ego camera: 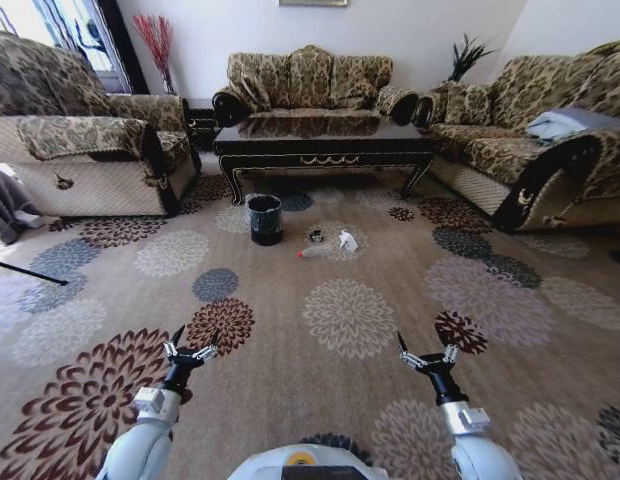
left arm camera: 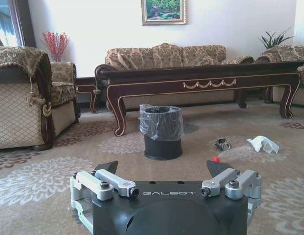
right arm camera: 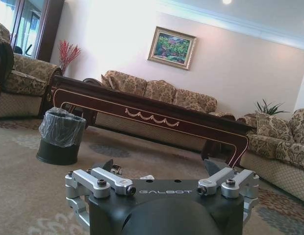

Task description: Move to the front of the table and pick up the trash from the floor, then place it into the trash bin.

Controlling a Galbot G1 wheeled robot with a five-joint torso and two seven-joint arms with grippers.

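Black-lined, the trash bin (ego camera: 265, 218) is seen before the table (ego camera: 323, 143), trash (ego camera: 330, 243) scattered just beside it, well beyond the spread, empty jaws of the left gripper (ego camera: 191, 343) and right gripper (ego camera: 427, 351).

There is one long dark table (ego camera: 323, 142) and one black trash bin (ego camera: 265, 219) with a liner bag on the carpet in front of it. Near the bin lie three pieces of trash: one clear plastic bottle (ego camera: 315, 251), one crumpled white paper (ego camera: 347, 240) and one small dark-and-silver crushed item (ego camera: 315, 236). Around the table stand three patterned sofas (ego camera: 310, 85), and there are two grippers, the left gripper (ego camera: 191, 343) and the right gripper (ego camera: 428, 349), each one with its fingers spread apart.
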